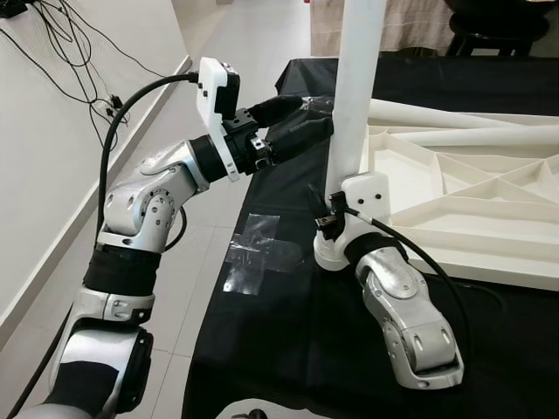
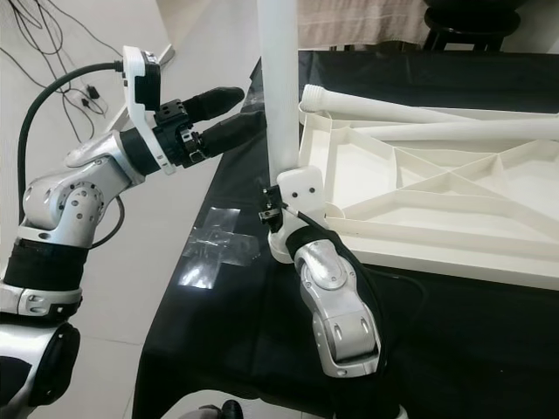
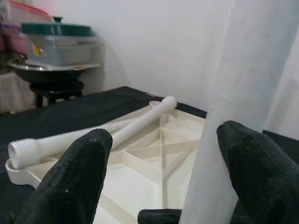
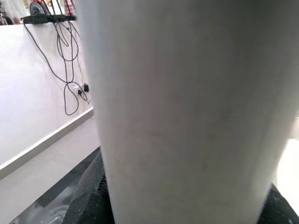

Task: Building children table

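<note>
A white table top (image 1: 472,205) lies upside down on the black-covered surface. One white leg (image 1: 354,87) stands upright at its near left corner. My right gripper (image 4: 187,207) is shut on that leg low down, with its black fingers (image 4: 91,196) wrapped around it, behind the wrist mount (image 1: 362,196). My left gripper (image 1: 313,116) is open at mid height on the leg's left side. Its fingertips (image 3: 79,172) almost reach the leg (image 3: 243,70) without clasping it. Two loose legs (image 2: 419,112) lie across the table top.
Clear tape (image 1: 253,253) is stuck to the black cloth near its left edge, where the surface drops to the tiled floor. Cables (image 1: 79,52) hang on the wall at left. A dark stool with containers (image 3: 56,51) stands beyond the far end.
</note>
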Robot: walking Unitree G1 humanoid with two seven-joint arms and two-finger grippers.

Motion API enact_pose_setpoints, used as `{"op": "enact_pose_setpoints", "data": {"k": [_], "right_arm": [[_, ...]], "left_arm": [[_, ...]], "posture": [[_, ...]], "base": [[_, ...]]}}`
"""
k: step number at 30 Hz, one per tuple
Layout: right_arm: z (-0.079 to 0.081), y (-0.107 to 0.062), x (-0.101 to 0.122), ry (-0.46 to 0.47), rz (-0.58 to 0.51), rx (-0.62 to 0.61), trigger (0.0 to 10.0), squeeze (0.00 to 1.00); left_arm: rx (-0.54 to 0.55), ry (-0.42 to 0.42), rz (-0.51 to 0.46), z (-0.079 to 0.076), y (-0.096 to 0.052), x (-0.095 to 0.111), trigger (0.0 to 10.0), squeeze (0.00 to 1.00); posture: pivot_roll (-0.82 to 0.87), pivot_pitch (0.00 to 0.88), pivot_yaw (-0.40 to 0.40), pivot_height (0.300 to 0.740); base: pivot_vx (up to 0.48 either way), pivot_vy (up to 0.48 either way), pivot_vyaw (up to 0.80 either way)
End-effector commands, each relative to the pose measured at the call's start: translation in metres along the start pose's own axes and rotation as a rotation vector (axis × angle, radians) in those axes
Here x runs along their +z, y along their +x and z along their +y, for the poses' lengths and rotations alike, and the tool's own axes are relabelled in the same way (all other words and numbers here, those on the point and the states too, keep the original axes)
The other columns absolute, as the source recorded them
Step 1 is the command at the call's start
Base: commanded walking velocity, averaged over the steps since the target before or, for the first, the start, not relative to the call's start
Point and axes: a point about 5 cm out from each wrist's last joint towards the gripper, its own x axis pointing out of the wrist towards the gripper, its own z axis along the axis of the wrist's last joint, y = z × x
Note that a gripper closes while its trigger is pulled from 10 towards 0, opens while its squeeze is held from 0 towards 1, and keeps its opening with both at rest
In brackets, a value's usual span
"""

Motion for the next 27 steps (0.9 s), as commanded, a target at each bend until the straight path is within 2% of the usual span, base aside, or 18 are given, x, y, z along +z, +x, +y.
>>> {"op": "enact_pose_setpoints", "data": {"k": [1, 5, 13, 17, 22, 27], "right_arm": [[0.009, -0.005, -0.035, 0.041, 0.171, 0.014, 10.0, 0.00], [0.010, -0.005, -0.035, 0.044, 0.171, 0.015, 10.0, 0.00], [0.011, -0.003, -0.034, 0.047, 0.164, 0.021, 10.0, 0.00], [0.011, -0.004, -0.034, 0.047, 0.164, 0.023, 10.0, 0.00], [0.013, -0.004, -0.033, 0.051, 0.162, 0.025, 10.0, 0.00], [0.015, -0.004, -0.032, 0.055, 0.156, 0.033, 10.0, 0.00]], "left_arm": [[-0.142, -0.015, 0.003, -0.012, 0.016, 0.004, 10.0, 0.00], [-0.194, -0.014, 0.004, -0.014, 0.018, 0.006, 10.0, 0.00], [-0.256, -0.006, 0.019, -0.015, -0.005, 0.014, 10.0, 0.00], [-0.266, 0.020, 0.035, -0.015, -0.009, 0.017, 10.0, 0.00], [-0.244, 0.066, 0.017, -0.011, -0.004, 0.023, 10.0, 0.00], [-0.217, 0.079, -0.001, -0.011, 0.012, 0.021, 10.0, 0.00]], "posture": [[0.05, 0.221, 0.143, 0.740], [0.05, 0.220, 0.144, 0.740], [0.05, 0.222, 0.139, 0.740], [0.05, 0.221, 0.138, 0.740], [0.05, 0.219, 0.139, 0.740], [0.04, 0.216, 0.144, 0.740]], "base": [[0.000, 0.000, 0.00], [0.000, 0.000, 0.00], [0.000, 0.000, 0.00], [0.000, 0.000, 0.00], [0.000, 0.000, 0.00], [0.000, 0.000, 0.00]]}}
